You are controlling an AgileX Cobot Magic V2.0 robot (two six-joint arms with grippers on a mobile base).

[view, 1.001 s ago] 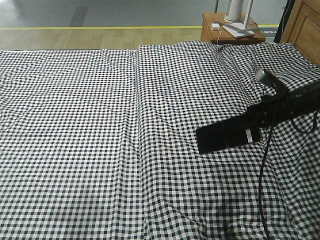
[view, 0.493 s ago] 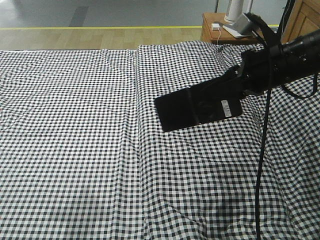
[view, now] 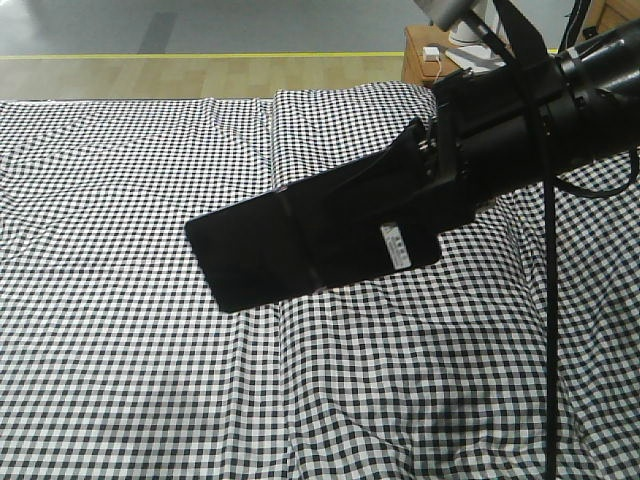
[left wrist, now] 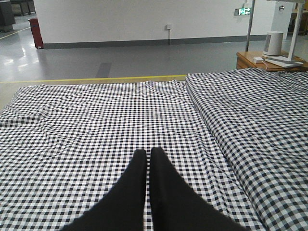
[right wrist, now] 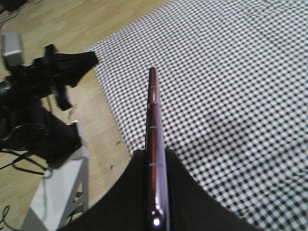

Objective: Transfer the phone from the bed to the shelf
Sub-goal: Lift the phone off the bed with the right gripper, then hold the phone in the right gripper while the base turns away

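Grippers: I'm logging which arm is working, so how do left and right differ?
The right gripper clamps the phone; the left gripper holds nothing. The right gripper's fingers sit apart around the phone's edge; the left gripper's fingers are shut together. Both have black fingers.

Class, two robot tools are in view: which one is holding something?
The right tool, clamped on the phone; the left tool is shut, holding nothing.

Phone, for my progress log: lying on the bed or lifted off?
Lifted off: the right hand clamps the phone by one end, with the bed showing well below it.
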